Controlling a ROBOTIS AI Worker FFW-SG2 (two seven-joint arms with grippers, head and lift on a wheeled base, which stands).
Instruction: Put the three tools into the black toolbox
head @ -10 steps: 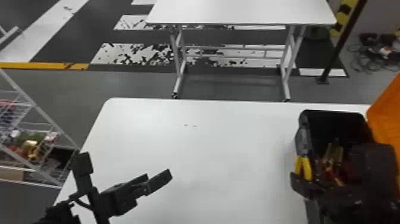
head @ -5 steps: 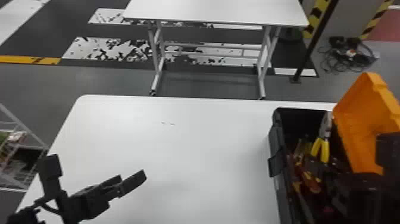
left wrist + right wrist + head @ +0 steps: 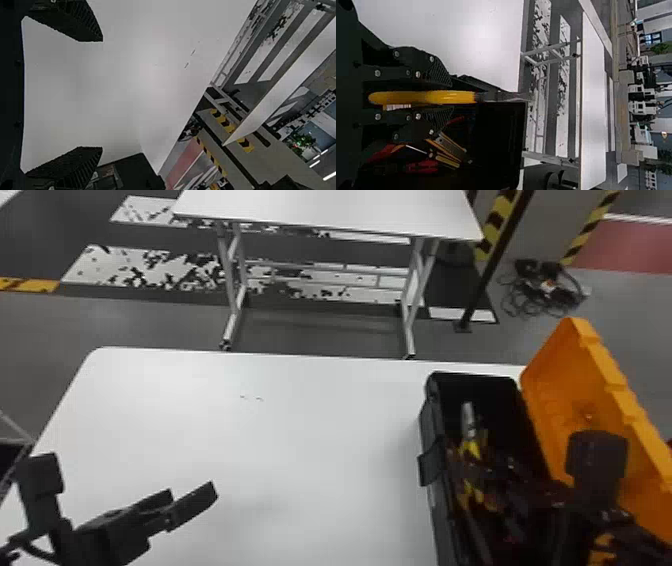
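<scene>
The right claw (image 3: pixel 451 96) is clamping the yellow-handled pliers (image 3: pixel 411 97) over the black toolbox (image 3: pixel 434 430), their nose pointing from that claw toward the box's far end; the left claw (image 3: pixel 102 94) is standing open.

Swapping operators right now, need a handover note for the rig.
Left gripper: open, holding nothing, above the white table.
Right gripper: shut on yellow-handled pliers, at the black toolbox.
Toolbox: orange lid open.
Done: other tools lie inside; can't tell which count toward the three.
Left: release the pliers inside, probably then back the right arm out.
</scene>
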